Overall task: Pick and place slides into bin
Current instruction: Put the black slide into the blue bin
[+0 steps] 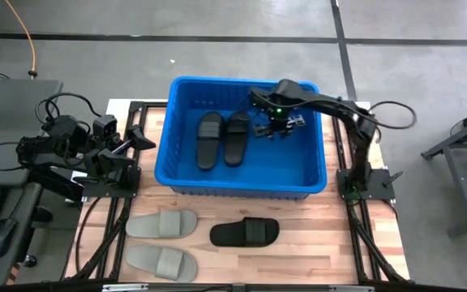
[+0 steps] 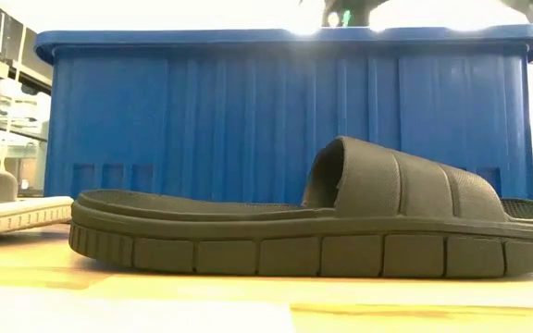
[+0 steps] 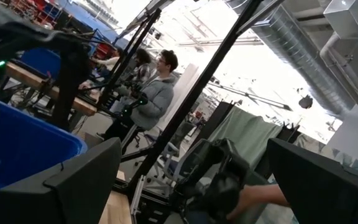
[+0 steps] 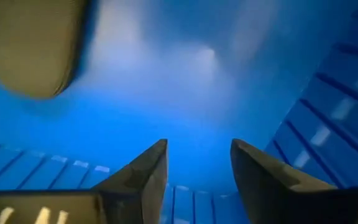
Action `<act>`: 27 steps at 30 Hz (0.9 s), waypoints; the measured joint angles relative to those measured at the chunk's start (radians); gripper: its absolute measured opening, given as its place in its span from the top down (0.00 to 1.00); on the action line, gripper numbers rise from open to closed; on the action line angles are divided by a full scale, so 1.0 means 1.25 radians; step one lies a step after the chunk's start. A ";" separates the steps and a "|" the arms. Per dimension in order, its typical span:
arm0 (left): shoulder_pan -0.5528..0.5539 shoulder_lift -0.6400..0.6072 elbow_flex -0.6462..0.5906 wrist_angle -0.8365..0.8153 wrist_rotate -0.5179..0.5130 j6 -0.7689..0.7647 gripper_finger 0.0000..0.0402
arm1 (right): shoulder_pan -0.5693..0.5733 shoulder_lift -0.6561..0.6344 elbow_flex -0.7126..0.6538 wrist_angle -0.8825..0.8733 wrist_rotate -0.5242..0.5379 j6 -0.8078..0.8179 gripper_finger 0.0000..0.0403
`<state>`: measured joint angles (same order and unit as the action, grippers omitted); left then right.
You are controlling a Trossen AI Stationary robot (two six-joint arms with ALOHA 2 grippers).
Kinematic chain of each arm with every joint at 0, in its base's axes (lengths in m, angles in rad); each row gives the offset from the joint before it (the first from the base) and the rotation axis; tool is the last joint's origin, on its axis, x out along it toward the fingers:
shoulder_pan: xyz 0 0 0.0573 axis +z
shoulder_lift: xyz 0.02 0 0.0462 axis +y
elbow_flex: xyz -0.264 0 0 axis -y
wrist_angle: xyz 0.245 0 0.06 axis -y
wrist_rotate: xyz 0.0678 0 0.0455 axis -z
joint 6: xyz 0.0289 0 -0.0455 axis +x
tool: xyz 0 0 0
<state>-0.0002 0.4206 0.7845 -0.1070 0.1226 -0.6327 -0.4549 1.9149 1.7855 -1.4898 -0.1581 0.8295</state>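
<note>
I have the right tool (image 1: pixel 280 128) inside the bin (image 1: pixel 186 88), fingers parted and gripping nothing; 2 black slides (image 1: pixel 224 139) lie beside it. Left tool (image 1: pixel 133 138) waits released. Next: reach for the black slide (image 1: pixel 245 233) on the counter (image 1: pixel 323 235).

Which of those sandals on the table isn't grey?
The black slide, lying alone to the right of the two light grey slides.
</note>
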 joint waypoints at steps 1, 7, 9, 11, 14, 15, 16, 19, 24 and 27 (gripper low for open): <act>0.000 0.000 0.000 0.000 0.000 0.000 0.02 | 0.003 -0.019 0.000 -0.001 0.000 0.003 0.59; 0.000 0.000 0.000 0.000 -0.001 0.000 0.02 | 0.052 -0.146 0.000 0.004 0.000 0.058 0.62; 0.000 0.000 0.000 0.000 -0.003 0.006 0.02 | 0.080 -0.187 0.000 0.005 0.006 0.091 0.63; 0.000 0.000 0.000 0.000 -0.003 0.006 0.02 | 0.115 -0.226 0.000 0.018 0.008 0.113 0.64; 0.000 0.000 0.000 0.000 -0.003 0.008 0.02 | 0.178 -0.276 0.000 0.030 0.007 0.160 0.65; 0.000 0.000 0.000 0.000 -0.005 0.015 0.02 | 0.200 -0.288 0.000 0.038 0.008 0.172 0.65; 0.000 0.001 0.000 0.000 -0.007 0.020 0.02 | 0.225 -0.299 0.000 0.044 0.013 0.186 0.64; 0.000 0.001 0.000 -0.001 -0.018 0.022 0.02 | 0.300 -0.321 0.000 0.049 0.031 0.242 0.63; 0.000 0.001 0.000 -0.001 -0.021 0.023 0.02 | 0.422 -0.324 0.000 0.050 0.061 0.337 0.62; 0.000 0.001 0.000 -0.001 -0.021 0.024 0.02 | 0.491 -0.319 0.000 0.055 0.082 0.396 0.61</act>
<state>-0.0002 0.4213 0.7845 -0.1087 0.0959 -0.6025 0.1593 1.5159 1.7855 -1.4214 -0.0559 1.3243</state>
